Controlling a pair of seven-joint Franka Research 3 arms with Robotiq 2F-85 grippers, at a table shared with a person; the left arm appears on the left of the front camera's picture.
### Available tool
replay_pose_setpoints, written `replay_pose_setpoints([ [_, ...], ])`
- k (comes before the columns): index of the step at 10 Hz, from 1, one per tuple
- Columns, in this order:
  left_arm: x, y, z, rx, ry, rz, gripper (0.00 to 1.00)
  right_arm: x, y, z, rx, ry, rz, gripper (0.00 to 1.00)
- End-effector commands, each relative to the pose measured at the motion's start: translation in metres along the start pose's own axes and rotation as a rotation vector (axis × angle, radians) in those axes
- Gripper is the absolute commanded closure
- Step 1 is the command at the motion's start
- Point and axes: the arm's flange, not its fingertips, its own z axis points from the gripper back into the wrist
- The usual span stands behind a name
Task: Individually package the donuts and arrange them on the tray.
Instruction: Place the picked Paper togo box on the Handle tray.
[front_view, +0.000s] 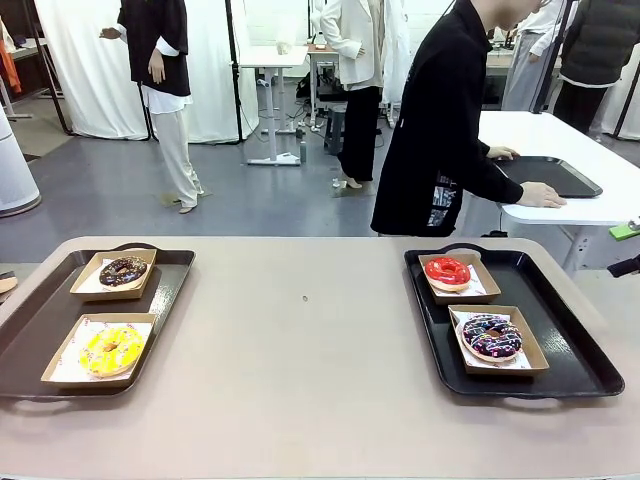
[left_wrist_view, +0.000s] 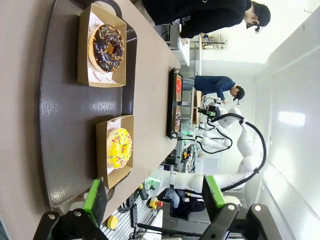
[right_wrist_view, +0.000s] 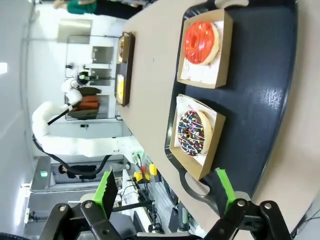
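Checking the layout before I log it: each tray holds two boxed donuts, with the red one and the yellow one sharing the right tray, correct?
Not quite. The red donut shares the right tray with the purple sprinkled donut; the yellow donut sits on the left tray with the chocolate donut. The front view shows this.

Front view: left tray (front_view: 170, 290) cut at the picture's left edge; near handle well above the bottom. Person (front_view: 440, 130) at far side cropped at the head by the top edge, legs hidden behind the table (front_view: 310, 380).

Left wrist view: left gripper (left_wrist_view: 155, 200) cut by the bottom edge, only green pads (left_wrist_view: 95, 196) and knuckles showing. Far tray (left_wrist_view: 172, 102) seen edge-on; its donuts too small to tell apart.

Right wrist view: right gripper (right_wrist_view: 165, 192) likewise cropped at the bottom. Print on box liner (right_wrist_view: 192, 105) unreadable.
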Motion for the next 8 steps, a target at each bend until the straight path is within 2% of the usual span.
replay_pose_setpoints([
  [1, -0.003, -0.003, 0.000, 0.003, 0.001, -0.005, 0.00, 0.006, -0.009, 0.003, 0.045, -0.023, -0.008, 0.00],
  [5, -0.003, -0.003, 0.000, 0.003, 0.001, -0.005, 0.00, -0.001, -0.007, -0.012, 0.004, -0.172, -0.144, 0.00],
  [7, -0.003, -0.003, 0.000, 0.003, 0.001, -0.005, 0.00, 0.008, 0.003, -0.016, -0.045, -0.188, -0.192, 0.00],
  [8, -0.003, -0.003, 0.000, 0.003, 0.001, -0.005, 0.00, 0.003, -0.017, -0.001, 0.001, -0.136, -0.123, 0.00],
])
